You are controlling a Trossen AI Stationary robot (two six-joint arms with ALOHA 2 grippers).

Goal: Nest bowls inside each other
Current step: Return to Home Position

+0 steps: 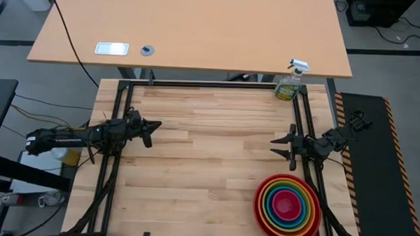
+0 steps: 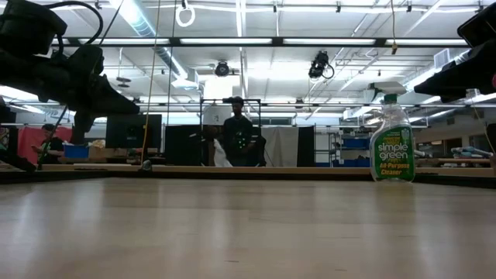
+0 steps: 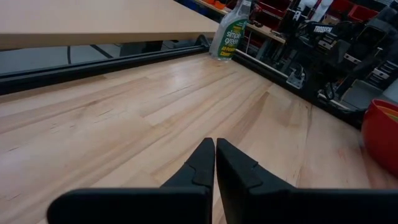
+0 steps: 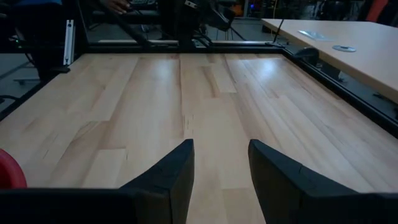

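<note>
Since each sits inside the next larger one, the six bowls make a single nest: the red bowl (image 1: 257,208) holds the orange, yellow, lime green and blue ones as rings, and the pink bowl (image 1: 286,205) lies in the middle. The nest rests on the wooden table (image 1: 209,149) in the corner on the right arm's side, hard by the black frame rail. An edge of the red bowl also shows in both wrist views.

The right gripper (image 1: 275,145) is just beyond the nest, apart from it, over the table's right edge and pointing inward. Its fingers stand spread with a clear gap between them and nothing in it. The left gripper (image 1: 153,131) is at the opposite edge, well apart from the bowls and facing the right one across bare wood. Its fingers are pressed together, holding nothing. In the low view both arms hang above the tabletop.

A green spray bottle (image 1: 289,84) stands upright at the far right corner. Beyond the frame is a lighter desk (image 1: 199,26), and a person (image 2: 236,136) stands in the room behind.
</note>
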